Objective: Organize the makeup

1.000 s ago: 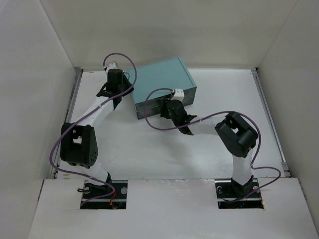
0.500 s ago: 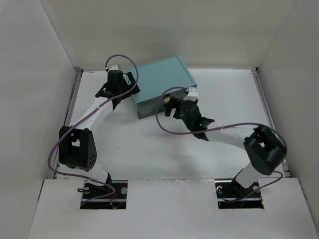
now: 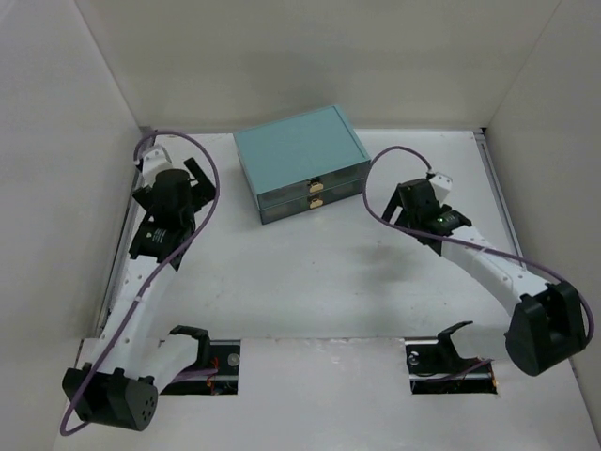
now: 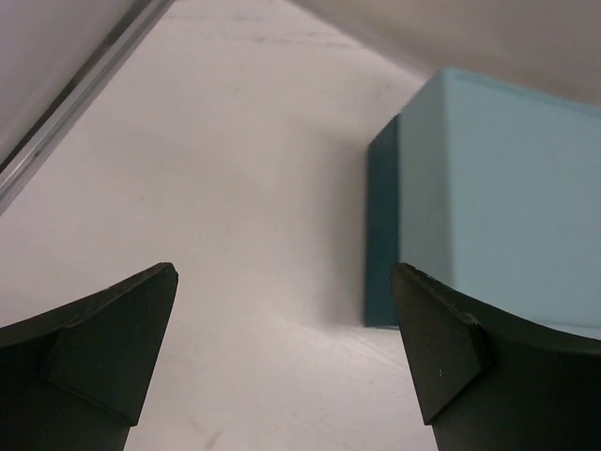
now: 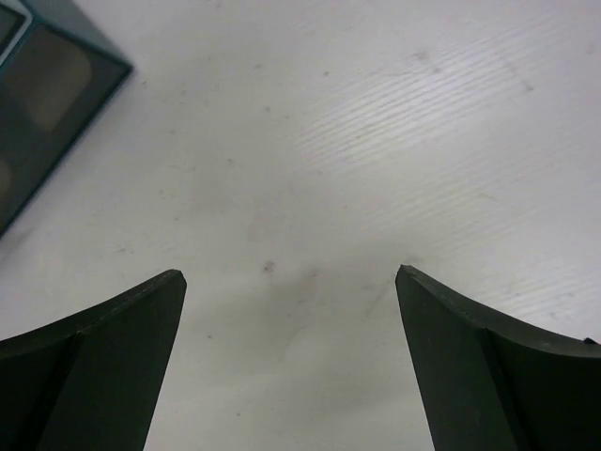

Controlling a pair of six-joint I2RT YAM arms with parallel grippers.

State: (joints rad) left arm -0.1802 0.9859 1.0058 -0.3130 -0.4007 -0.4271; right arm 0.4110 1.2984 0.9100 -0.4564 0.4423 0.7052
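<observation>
My left hand (image 4: pixel 284 274) and right hand (image 5: pixel 289 274), open and empty, have withdrawn from the shut teal two-drawer box (image 3: pixel 300 164), makeup seemingly stowed.

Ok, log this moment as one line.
left fingers: open, empty | right fingers: open, empty | teal box: both drawers shut | makeup: none in view

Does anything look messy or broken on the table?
Nothing broken or spilled. The teal drawer box sits a bit crooked on the table, both drawers shut. No makeup shows anywhere.
</observation>
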